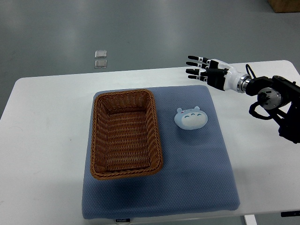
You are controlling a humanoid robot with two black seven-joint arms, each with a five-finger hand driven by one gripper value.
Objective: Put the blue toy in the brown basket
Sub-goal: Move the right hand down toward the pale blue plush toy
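A pale blue toy (191, 118) with small ears and a white face lies flat on the blue mat (197, 173), right of the brown wicker basket (96, 140). The basket holds nothing. My right hand (202, 69) comes in from the right edge and hovers above the table's far side, up and right of the toy. Its fingers are stretched out to the left and hold nothing. The left arm does not show.
The mat lies on a white table (47, 140). Two small clear squares (101, 58) lie on the grey floor beyond the table's far edge. A brown box corner (285, 4) shows at the top right.
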